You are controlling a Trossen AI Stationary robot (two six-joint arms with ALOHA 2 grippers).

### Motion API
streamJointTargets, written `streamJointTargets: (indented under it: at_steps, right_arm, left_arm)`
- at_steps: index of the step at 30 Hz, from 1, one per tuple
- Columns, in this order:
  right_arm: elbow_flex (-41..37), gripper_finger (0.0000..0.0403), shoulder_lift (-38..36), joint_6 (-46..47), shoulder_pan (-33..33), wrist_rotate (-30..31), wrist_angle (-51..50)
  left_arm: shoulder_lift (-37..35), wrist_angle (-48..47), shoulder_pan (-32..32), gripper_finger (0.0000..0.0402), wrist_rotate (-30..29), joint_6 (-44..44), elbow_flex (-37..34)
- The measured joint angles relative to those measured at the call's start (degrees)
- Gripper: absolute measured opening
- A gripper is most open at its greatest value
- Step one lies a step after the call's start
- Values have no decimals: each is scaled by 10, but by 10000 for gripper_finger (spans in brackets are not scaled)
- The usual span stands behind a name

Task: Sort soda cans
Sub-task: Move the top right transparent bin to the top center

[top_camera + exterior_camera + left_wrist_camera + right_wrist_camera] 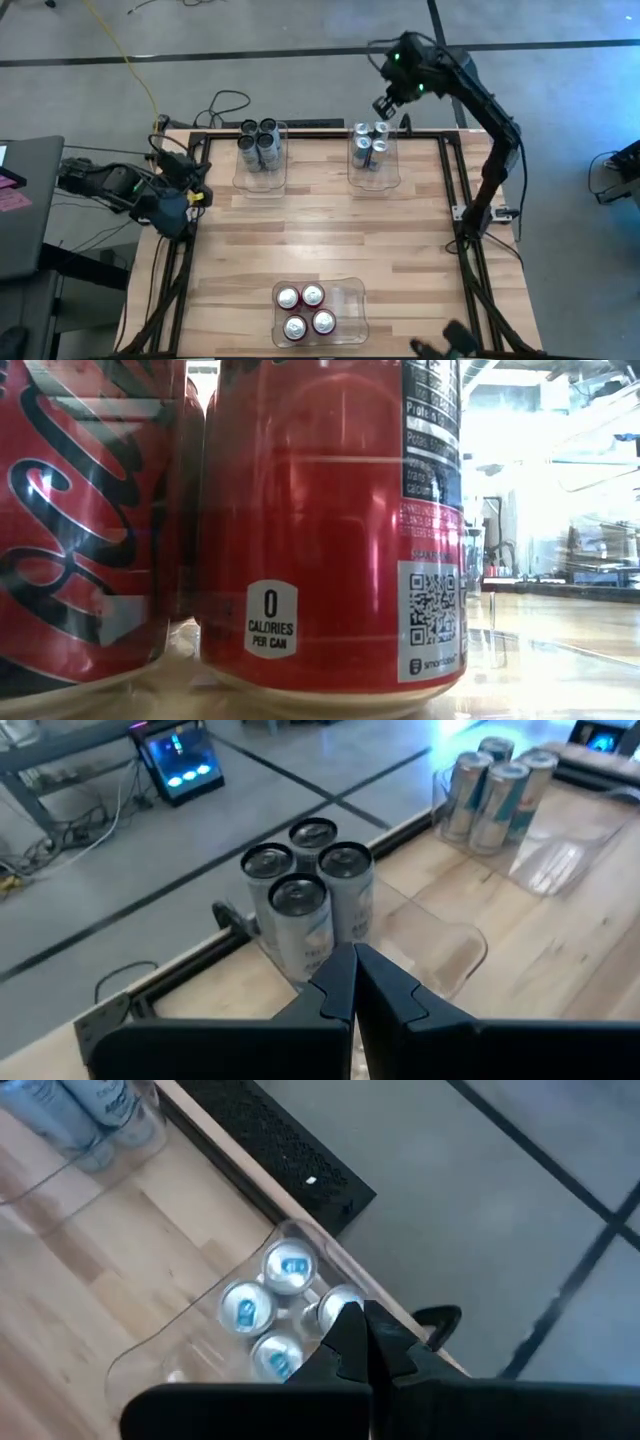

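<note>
**Three bins of cans, both grippers closed and empty**

Four red soda cans (305, 310) stand in a clear bin (352, 300) at the near edge of the wooden surface (320, 230), filling its left part. They sit so close to the low camera that two red can walls block most of that view, and the rest of the surface is only a bright sliver to the right.

At the far edge, four dark grey cans (260, 141) stand packed in the far end of the left bin (262, 178). To their right, four silver-and-blue cans (369, 143) stand in another clear bin (373, 175); their labels are hard to read.

The right gripper (385, 107) hovers just beyond that bin's far right corner, fingers pressed together, holding nothing. The left gripper (200, 195) waits at the left edge of the surface, fingers likewise together and empty; against the dark arm and cables its tip is hard to make out from above.
</note>
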Motion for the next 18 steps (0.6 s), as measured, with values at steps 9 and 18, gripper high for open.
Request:
streamJointTargets:
  at_steps: [9,18]
  right_arm:
    - [0,0,49,-55,-98,-106,84]
    - [0,0,61,-71,-136,-137,82]
  left_arm:
    - [4,313,80,0,119,312,-63]
    - [13,451,291,0,349,497,-67]
